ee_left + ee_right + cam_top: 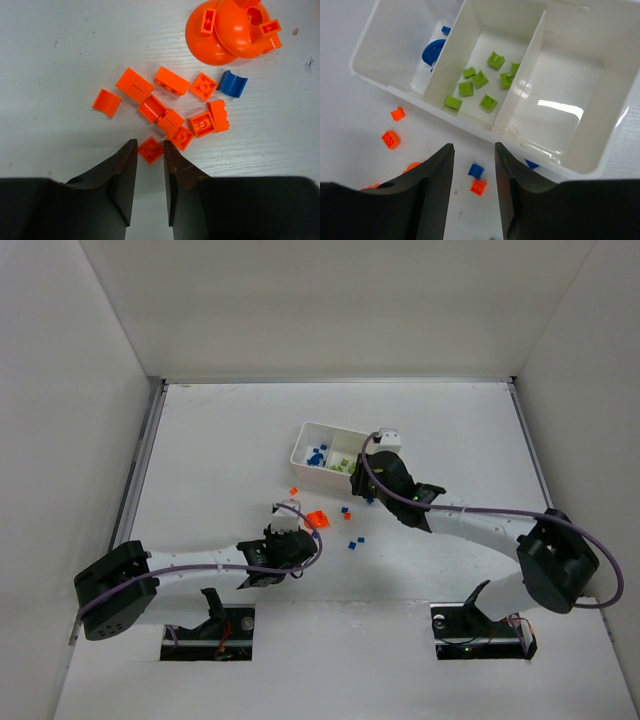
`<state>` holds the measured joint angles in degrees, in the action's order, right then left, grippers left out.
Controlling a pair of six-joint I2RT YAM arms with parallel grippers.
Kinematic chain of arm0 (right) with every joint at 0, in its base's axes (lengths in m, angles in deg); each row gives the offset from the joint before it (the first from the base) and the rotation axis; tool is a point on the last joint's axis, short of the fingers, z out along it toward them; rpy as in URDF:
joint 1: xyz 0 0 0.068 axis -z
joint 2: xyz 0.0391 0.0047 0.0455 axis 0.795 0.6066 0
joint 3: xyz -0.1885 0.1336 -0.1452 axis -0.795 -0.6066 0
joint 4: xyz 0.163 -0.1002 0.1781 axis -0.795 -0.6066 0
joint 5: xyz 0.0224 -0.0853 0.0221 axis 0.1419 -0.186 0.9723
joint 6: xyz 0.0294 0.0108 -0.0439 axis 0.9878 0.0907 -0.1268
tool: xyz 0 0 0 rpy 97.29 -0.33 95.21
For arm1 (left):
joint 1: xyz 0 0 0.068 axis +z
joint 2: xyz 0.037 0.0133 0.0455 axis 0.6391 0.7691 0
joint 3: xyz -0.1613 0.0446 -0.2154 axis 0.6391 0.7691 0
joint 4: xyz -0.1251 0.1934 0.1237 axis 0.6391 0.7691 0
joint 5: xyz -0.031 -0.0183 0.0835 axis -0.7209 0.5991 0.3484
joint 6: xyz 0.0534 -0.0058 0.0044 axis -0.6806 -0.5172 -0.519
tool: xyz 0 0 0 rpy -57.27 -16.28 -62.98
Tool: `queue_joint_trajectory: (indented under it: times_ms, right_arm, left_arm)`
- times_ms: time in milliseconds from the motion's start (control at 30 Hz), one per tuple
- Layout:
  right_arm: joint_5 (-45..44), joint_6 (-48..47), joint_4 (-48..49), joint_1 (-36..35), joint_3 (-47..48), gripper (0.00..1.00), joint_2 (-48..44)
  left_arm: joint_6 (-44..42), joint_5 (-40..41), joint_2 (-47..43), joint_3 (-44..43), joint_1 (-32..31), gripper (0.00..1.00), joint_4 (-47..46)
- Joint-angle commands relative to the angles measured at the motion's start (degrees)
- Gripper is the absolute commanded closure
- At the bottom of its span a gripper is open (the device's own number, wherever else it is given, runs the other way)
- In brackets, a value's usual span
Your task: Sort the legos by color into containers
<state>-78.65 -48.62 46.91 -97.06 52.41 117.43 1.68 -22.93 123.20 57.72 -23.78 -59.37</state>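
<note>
**On the near-left part of the table, jaws bracket one orange brick; the tray stands farther off**

I am looking down on a white table (450,430) walled on three sides. The left arm (200,565) reaches toward the centre, over a loose heap of orange legos (170,107). In its wrist view the left jaws stand narrowly apart, with one small flat orange brick (150,149) between their tips. I cannot tell whether they already press it. That brick lies at the near edge of the heap, reachable without pushing through the others, which I judge makes it the easy pick. A larger domed orange piece (225,30) and a curved blue brick (232,83) lie on the heap's far right side.

Farther off, about mid-table, sits the white tray (303,443). The right arm (470,525) hangs over its near right edge, the right jaws spread and holding nothing. Its wrist view shows blue pieces (432,50) in the left compartment and lime green bricks (480,85) in the middle. The right compartment (570,100) is bare, presumably meant for orange. A few blue strays (352,543) lie between heap and tray, so I judge the sorting roughly half done.
</note>
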Motion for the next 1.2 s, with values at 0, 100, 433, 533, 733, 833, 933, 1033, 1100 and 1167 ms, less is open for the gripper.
queue_joint_trajectory:
  times_ms: [0, 100, 433, 533, 733, 833, 933, 1033, 1100, 1167]
  right_arm:
    - [-1.38, 0.66, 2.18, -1.69, -3.53, 0.56, -4.43]
    - [-1.38, 0.74, 0.25, -3.36, -7.23, 0.55, -7.77]
    - [-1.11, 4.6, -7.05, -10.04, -16.29, 0.53, -17.01]
    - [-0.5, 5.14, -8.02, -11.62, -17.26, 0.53, -17.45]
    - [1.69, 4.88, -8.81, -16.72, -17.0, 0.54, -15.17]
    - [2.23, 5.05, -9.07, -18.65, -15.42, 0.55, -12.19]
    - [2.4, 5.4, -8.11, -20.76, -14.71, 0.55, -10.34]
    - [2.32, 6.01, -6.79, -21.29, -14.53, 0.54, -7.27]
    - [1.97, 6.8, -5.48, -21.21, -14.44, 0.54, -4.9]
    - [1.35, 6.81, -3.9, -20.86, -14.44, 0.54, -3.05]
  left_arm:
    - [-0.23, -2.25, 0.75, -0.23, 0.18, 0.82, 1.85]
    - [0.2, -2.34, 0.22, -0.23, 0.09, 0.86, 2.47]
    - [-0.32, -2.08, -4.43, -3.83, 0.36, 0.85, 5.63]
    - [0.12, -1.72, -6.89, -5.41, 0.09, 0.85, 7.82]
    - [-1.02, -2.07, -11.03, -8.57, 1.41, 0.85, 8.98]
    - [-2.16, -3.21, -10.33, -11.03, 2.73, 0.84, 7.66]
    - [-4.71, -3.66, -9.19, -13.23, 4.13, 0.84, 4.42]
    - [-6.65, -4.09, -8.57, -14.46, 5.63, 0.84, 0.9]
    - [-7.61, -4.97, -8.04, -15.43, 6.77, 0.84, -0.25]
    - [-8.58, -5.5, -7.95, -16.05, 7.3, 0.84, -0.95]
